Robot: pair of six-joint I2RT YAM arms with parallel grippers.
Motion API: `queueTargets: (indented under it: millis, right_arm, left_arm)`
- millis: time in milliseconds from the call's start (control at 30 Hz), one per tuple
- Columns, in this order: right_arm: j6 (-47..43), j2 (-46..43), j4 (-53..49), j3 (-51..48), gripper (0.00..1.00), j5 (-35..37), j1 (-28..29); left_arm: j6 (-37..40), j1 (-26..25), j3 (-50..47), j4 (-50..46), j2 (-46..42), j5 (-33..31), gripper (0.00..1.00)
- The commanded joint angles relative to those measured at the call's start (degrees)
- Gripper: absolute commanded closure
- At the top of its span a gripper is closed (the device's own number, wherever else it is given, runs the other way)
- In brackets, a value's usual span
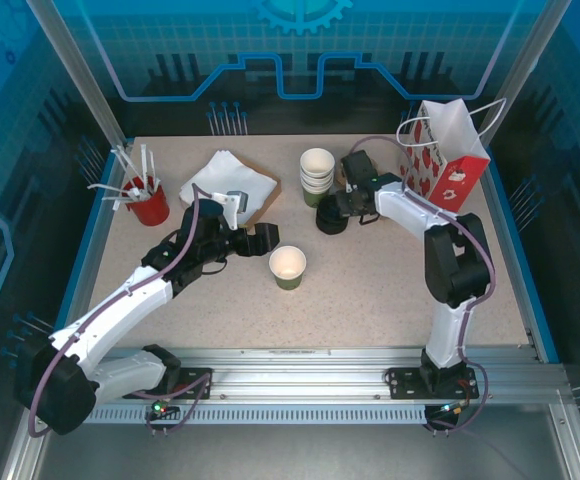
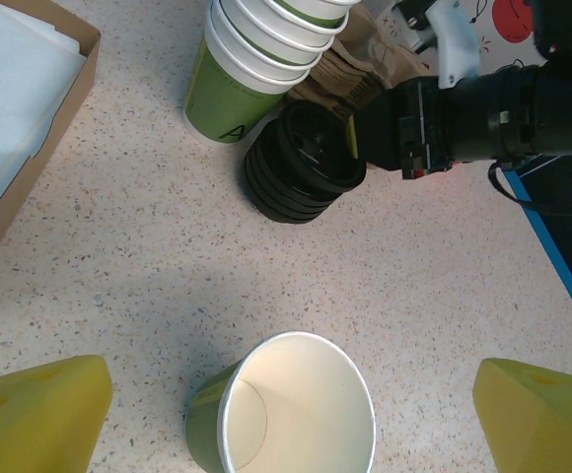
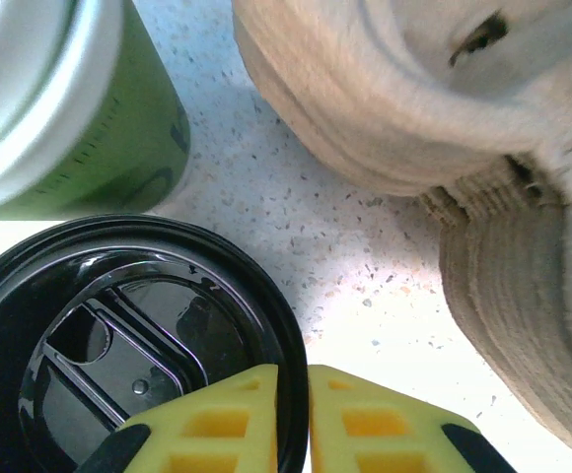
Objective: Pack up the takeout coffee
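Top view: the left gripper (image 1: 266, 238) is hovering beside the open green paper cup (image 1: 288, 267), which is standing at its 4 o'clock near the centre of the table (image 1: 390, 300). The left wrist view is showing its yellow fingers (image 2: 39, 419) spread wide, with the cup, cream inside and lidless, seen between them. At the cup's 1 o'clock, the right gripper (image 1: 338, 208) is meeting the black lid stack (image 1: 330, 222). The right wrist view is revealing that gripper pinching the top lid (image 3: 118, 325) by its rim. Farther off, the cup stack (image 1: 317, 175) is standing at 12 o'clock and the gift bag (image 1: 448, 150) at 2 o'clock.

Top cam overhead; wrist cams close, share lids (image 2: 302, 164).
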Motion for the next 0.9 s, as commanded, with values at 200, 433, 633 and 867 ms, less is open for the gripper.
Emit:
queueTargets:
  millis: [200, 433, 633, 867]
  right_arm:
    - [1.8, -7.5, -0.2, -2.8, 0.86, -5.2, -1.2]
    - [9.2, -19.4, 7.3, -11.7, 0.86, -18.6, -1.8]
    - [27.2, -30.5, 24.7, -20.9, 0.86, -30.4, -0.2]
    - [43.1, -36.5, 42.0, -27.2, 0.86, -31.7, 3.2]
  left_arm:
    - [-0.8, -0.5, -0.4, 3.1, 0.3, 0.0, 0.04]
    - [-8.3, -0.4, -2.2, 9.4, -2.5, 1.0, 0.04]
    - [-21.3, -0.3, -3.6, 25.2, -4.0, 5.2, 0.04]
    - [-33.0, -0.3, 0.4, 40.0, 1.2, 11.5, 0.04]
